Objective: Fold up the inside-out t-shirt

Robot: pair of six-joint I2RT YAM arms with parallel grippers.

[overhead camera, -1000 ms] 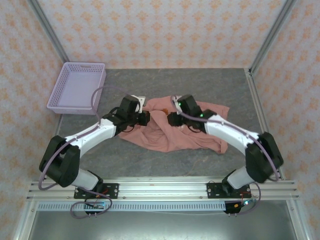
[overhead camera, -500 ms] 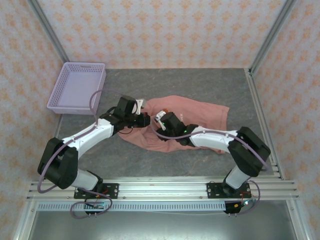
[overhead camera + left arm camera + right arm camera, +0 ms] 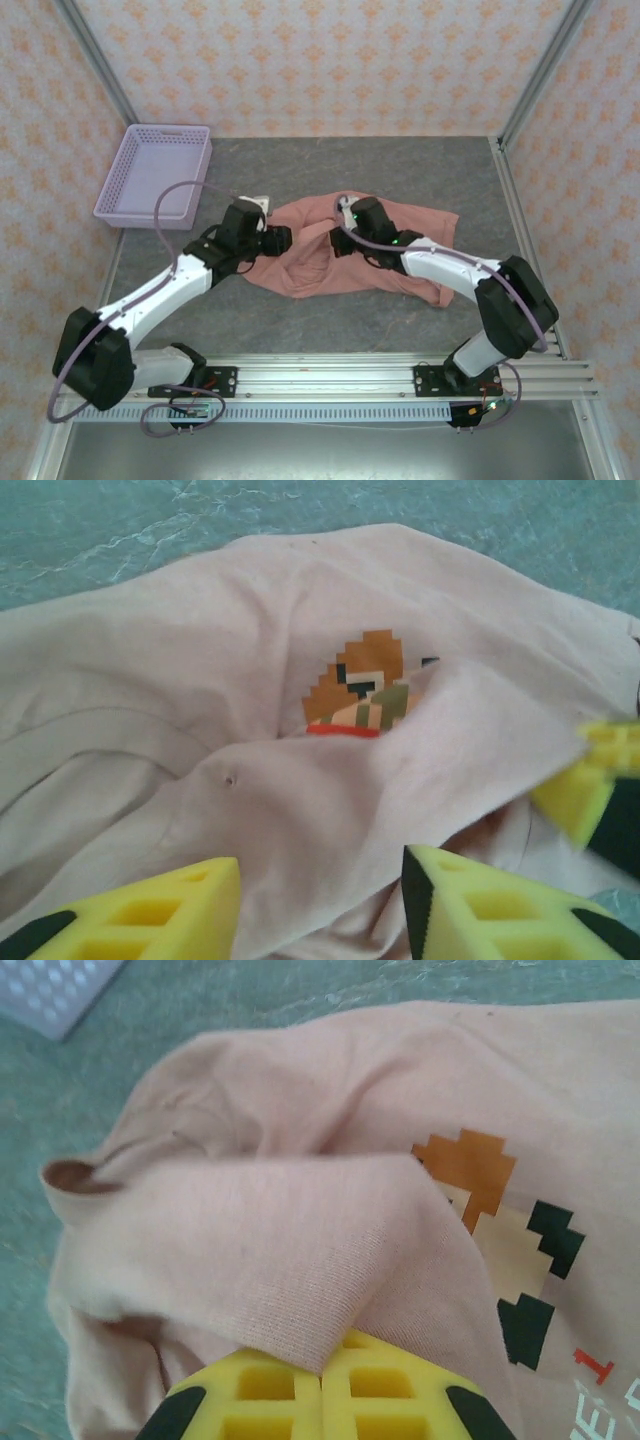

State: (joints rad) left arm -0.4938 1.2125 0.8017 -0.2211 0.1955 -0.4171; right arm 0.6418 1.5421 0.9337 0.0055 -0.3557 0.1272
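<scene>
Inside-out t-shirt (image 3: 305,265) is crumpled on the gray table (image 3: 400,165), between both grippers.
A fold of it is pinched by the closed right gripper (image 3: 320,1400); the left gripper (image 3: 320,910) is held half spread over the cloth, near the blocky print (image 3: 365,685).

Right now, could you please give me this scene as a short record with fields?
t-shirt: bunched on the table, not folded flat
print: visible, partly covered by a fold
left gripper: open, cloth below its fingers
right gripper: shut on a fold of the t-shirt
basket: far left corner, apart from the t-shirt
</scene>
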